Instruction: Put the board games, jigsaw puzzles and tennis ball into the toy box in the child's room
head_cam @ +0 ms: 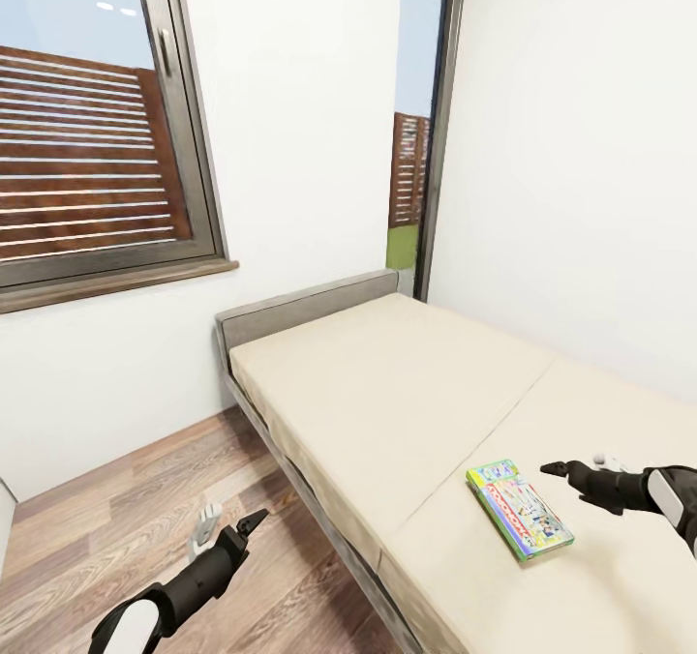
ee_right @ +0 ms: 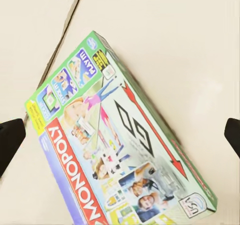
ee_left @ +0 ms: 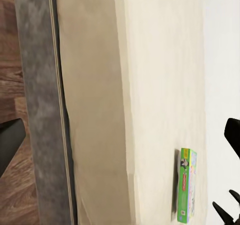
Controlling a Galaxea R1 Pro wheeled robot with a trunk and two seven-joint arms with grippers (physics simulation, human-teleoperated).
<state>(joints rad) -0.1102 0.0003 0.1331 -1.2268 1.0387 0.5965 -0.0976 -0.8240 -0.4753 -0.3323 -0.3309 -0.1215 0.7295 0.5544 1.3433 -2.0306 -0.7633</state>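
One board game (head_cam: 518,509), a green, white and red Monopoly box, lies flat on the beige mattress of the bed (head_cam: 387,393) near its front edge. My right gripper (head_cam: 578,463) hovers open just right of and above the box. In the right wrist view the box (ee_right: 120,145) lies between and beyond the spread fingertips (ee_right: 10,140). My left gripper (head_cam: 230,523) is open and empty, low over the wooden floor beside the bed; its wrist view looks along the bed's side at the box (ee_left: 186,185). The toy box, table, jigsaw puzzles and tennis ball are out of view.
A grey headboard (head_cam: 310,301) stands at the bed's far end against a white wall with a dark-framed window (head_cam: 97,132). The bed's right side runs along another white wall (head_cam: 581,151). Wooden floor (head_cam: 145,509) stretches left of the grey bed frame (ee_left: 45,110).
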